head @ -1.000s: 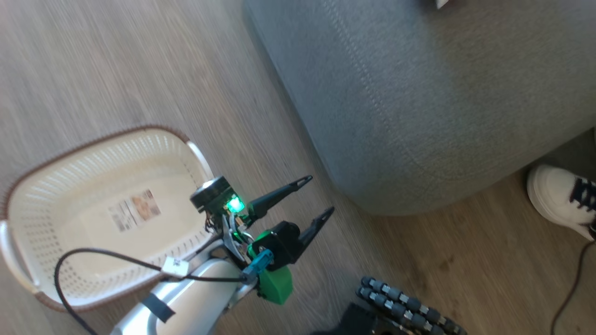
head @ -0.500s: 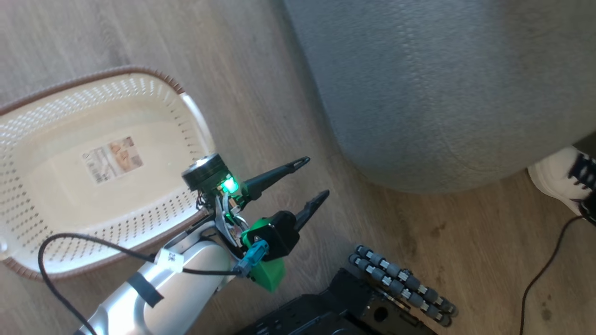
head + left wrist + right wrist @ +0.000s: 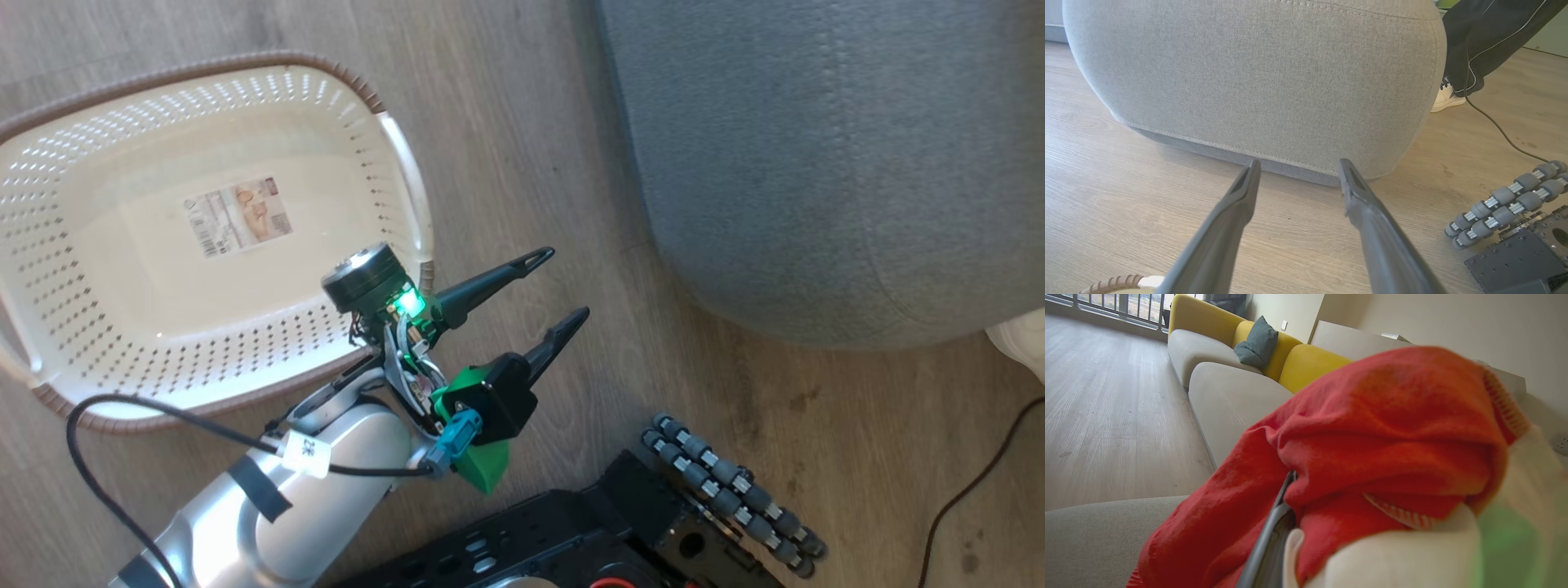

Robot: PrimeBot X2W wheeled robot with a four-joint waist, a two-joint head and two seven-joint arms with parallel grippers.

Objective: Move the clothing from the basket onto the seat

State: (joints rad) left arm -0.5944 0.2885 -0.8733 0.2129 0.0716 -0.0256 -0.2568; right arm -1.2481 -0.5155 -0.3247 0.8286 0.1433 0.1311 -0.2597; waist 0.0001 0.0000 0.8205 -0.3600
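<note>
One red garment (image 3: pixel 1392 416), soft and light by the look, drapes over the right gripper (image 3: pixel 1284 496), which pinches a bunched fold, likely the surest hold; left gripper (image 3: pixel 562 286) spread beside the basket (image 3: pixel 204 67).

I log bright daylight; the basket (image 3: pixel 82 327) glares white inside. The seat (image 3: pixel 816 163) drops a soft shadow, and the clothing (image 3: pixel 1392 437) is blurred close-up.

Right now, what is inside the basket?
A label sticker on the bare cream floor of the basket; nothing else lies in it. The wrist of the left gripper covers part of the near corner, so that patch cannot be checked.
</note>
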